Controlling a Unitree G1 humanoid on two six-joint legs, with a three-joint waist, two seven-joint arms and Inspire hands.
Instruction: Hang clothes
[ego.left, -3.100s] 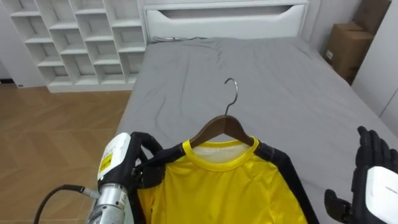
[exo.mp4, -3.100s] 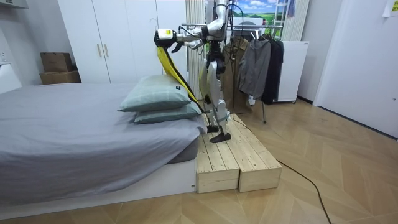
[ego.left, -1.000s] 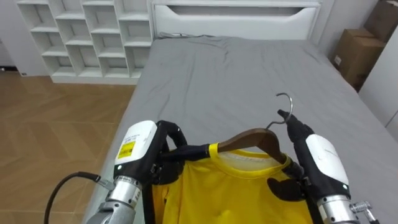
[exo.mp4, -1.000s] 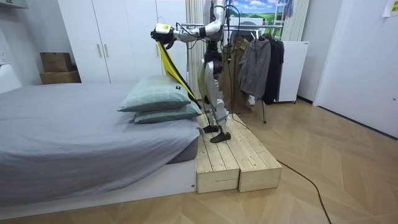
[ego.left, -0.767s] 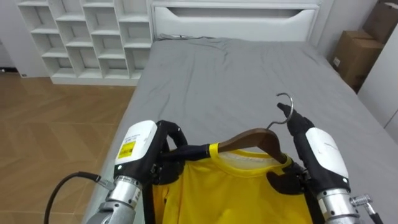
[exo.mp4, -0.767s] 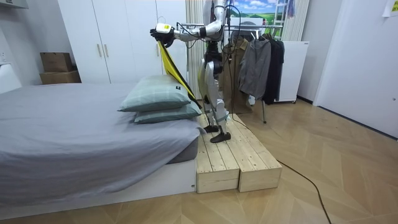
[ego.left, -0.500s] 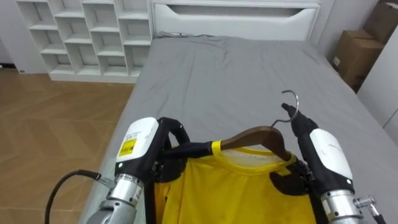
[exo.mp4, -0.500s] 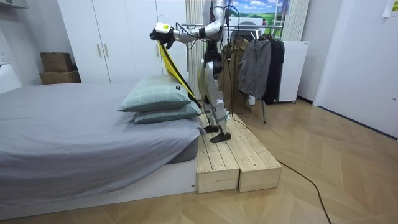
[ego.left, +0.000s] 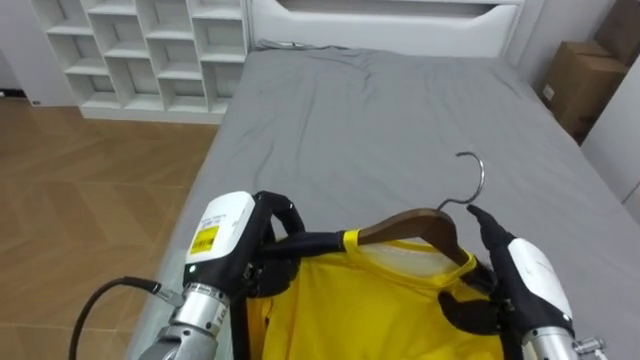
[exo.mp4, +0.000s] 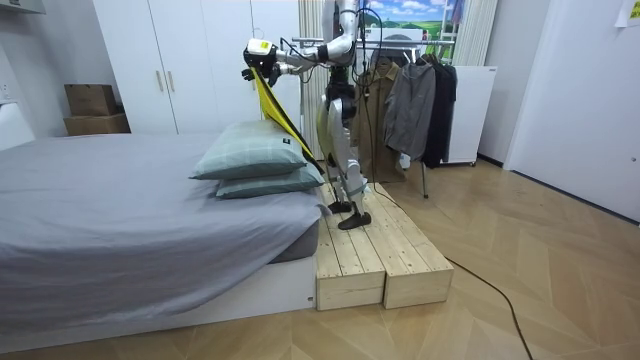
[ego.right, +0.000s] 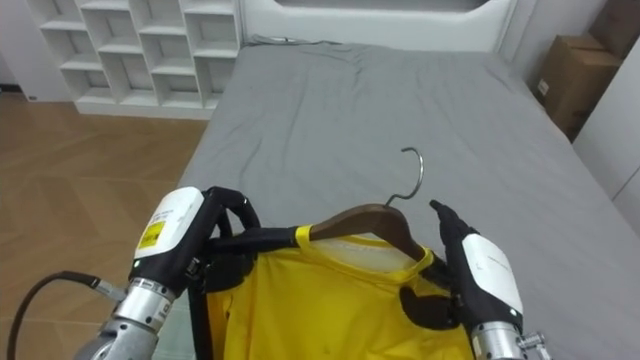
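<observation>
— So how far along is the hanging?
— Partway, by the look of it. The yellow shirt (ego.left: 370, 300) already sits on the wooden hanger (ego.left: 410, 222), with the hook at twelve o'clock, free above the grey bed (ego.left: 400, 110).
— And the hands?
— The left hand (ego.left: 262, 250), at nine o'clock of the collar, is clenched round the shirt's black shoulder. The right hand (ego.left: 525, 275) lies against the hanger's arm at four o'clock; it is open, not gripping.
— What remains?
— Likely the hanging itself. The clothes rack (exo.mp4: 398, 46) stands at three o'clock of the robot in the room view, behind its back, so the hook is not yet on the rail.
</observation>
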